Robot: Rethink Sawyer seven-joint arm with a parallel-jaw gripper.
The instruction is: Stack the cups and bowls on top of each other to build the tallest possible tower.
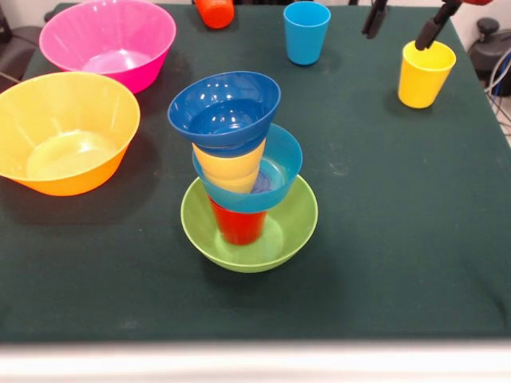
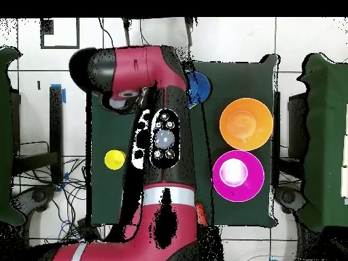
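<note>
While apart: end effector (image 1: 404, 25), tower (image 1: 239, 171).

Glossy red arm (image 2: 146, 68) with black joints, grey-buttoned black oval panel, slim black hand (image 1: 405, 22) fingers.

A dark green cloth (image 1: 399, 239) is covering the table, with cables (image 2: 41, 197) lying on the tiled floor (image 2: 299, 37).

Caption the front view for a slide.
Leaning tower of bowls and cups in the green bowl; open pincer above a yellow cup.
</note>
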